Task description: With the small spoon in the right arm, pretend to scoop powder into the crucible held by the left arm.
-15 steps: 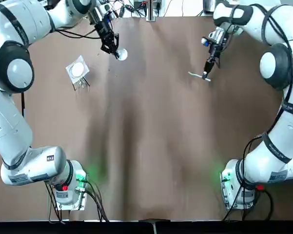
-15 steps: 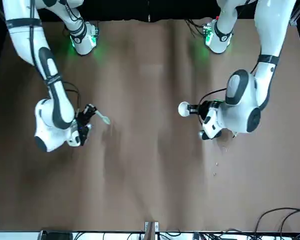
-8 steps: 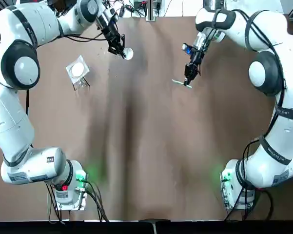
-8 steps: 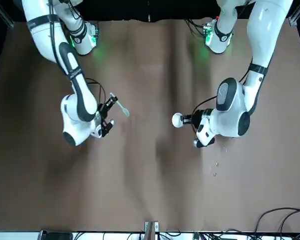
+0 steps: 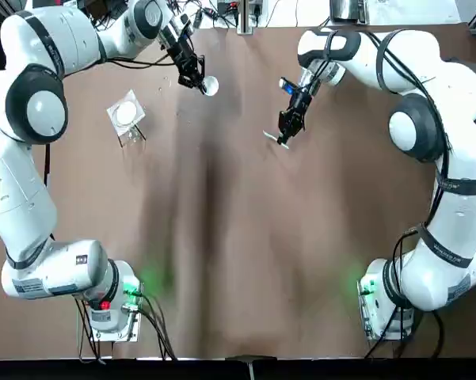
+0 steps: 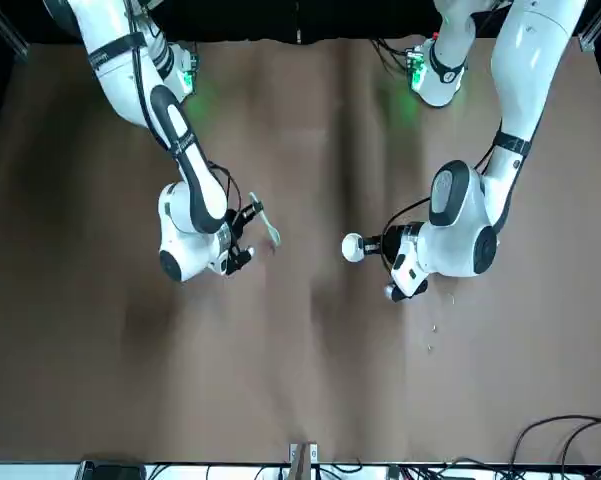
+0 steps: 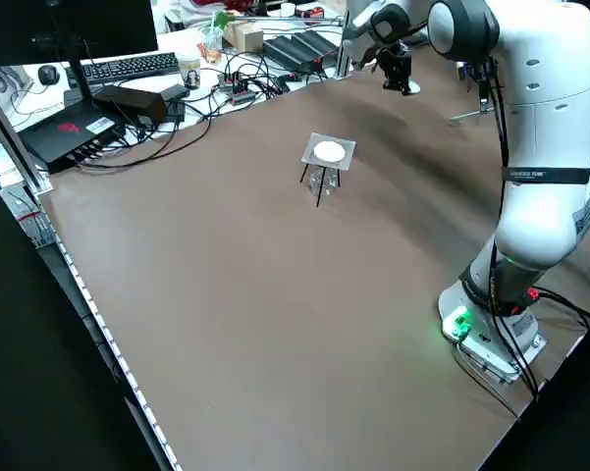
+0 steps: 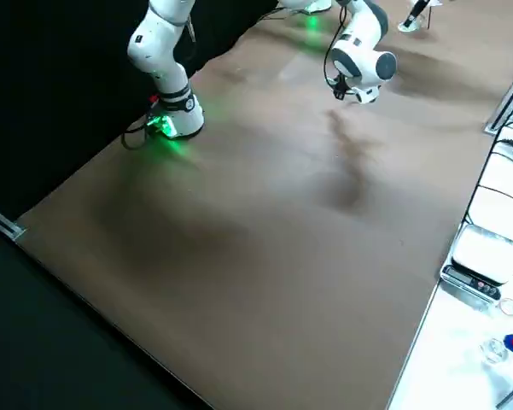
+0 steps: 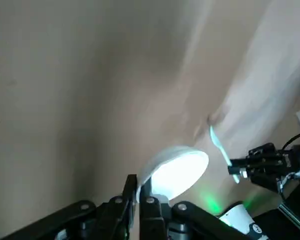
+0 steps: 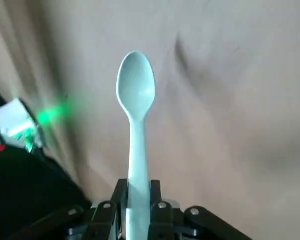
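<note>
At about one o'clock from the middle of the table (image 5: 238, 237), the right gripper (image 5: 284, 134) has its fingers clamped on the handle of the small spoon (image 5: 270, 136), bowl toward nine o'clock. Farther off, at ten o'clock from it and well apart, the left gripper (image 5: 196, 81) pinches the rim of the white crucible (image 5: 211, 85).

even bright light, soft shadows on brown table (image 5: 245, 261), green base lights (image 5: 131, 290) glowing
</note>
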`<state>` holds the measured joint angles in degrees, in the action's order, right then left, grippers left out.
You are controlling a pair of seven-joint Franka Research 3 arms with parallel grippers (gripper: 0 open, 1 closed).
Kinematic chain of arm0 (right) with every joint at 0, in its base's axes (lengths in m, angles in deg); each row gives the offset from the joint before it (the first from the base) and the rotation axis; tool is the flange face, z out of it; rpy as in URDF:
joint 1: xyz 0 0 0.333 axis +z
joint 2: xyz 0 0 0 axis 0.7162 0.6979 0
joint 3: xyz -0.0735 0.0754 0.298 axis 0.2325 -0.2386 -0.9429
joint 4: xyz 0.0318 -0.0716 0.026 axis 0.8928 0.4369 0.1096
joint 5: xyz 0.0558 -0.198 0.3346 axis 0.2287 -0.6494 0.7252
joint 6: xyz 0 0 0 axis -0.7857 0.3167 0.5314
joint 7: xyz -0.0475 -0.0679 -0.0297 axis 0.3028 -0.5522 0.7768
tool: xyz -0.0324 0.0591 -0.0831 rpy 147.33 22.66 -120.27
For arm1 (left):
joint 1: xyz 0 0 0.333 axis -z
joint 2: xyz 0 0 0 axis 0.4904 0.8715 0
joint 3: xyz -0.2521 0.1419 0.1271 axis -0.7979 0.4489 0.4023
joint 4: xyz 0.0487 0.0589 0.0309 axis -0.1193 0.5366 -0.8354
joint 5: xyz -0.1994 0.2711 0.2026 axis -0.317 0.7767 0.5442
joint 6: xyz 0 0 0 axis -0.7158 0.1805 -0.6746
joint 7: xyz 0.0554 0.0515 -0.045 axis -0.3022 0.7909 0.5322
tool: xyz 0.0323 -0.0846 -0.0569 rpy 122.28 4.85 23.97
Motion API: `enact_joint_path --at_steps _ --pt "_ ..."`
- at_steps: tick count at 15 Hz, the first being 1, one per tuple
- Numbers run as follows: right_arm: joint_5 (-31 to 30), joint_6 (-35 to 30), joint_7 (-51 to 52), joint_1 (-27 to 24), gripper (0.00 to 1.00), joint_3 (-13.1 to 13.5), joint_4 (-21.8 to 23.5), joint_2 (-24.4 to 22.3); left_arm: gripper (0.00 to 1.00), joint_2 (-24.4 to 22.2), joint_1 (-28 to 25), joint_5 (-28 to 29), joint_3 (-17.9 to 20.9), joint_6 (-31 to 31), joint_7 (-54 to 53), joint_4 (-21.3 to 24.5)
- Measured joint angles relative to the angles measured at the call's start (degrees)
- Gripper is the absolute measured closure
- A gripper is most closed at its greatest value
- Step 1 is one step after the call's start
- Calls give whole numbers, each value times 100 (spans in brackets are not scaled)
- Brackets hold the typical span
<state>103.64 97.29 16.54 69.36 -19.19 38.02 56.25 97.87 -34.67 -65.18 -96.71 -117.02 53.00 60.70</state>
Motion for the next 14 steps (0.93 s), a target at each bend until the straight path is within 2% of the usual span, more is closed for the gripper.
enact_joint_path --at_steps 2,4,9,11,14 --pt "-32 307 4 -37 78 74 -27 -3 94 0 0 0 8 0 0 -5" --pt "-336 448 9 -68 78 158 -110 -7 94 0 0 0 14 0 0 -7" --pt "-558 612 9 -75 78 182 -396 -113 94 0 4 0 20 -199 0 -14" --pt "-596 662 11 -73 78 181 -477 -329 94 0 43 0 19 -313 0 -16" --pt "-1009 665 9 -57 78 173 -499 -785 94 1 309 -1 19 -495 98 -18"
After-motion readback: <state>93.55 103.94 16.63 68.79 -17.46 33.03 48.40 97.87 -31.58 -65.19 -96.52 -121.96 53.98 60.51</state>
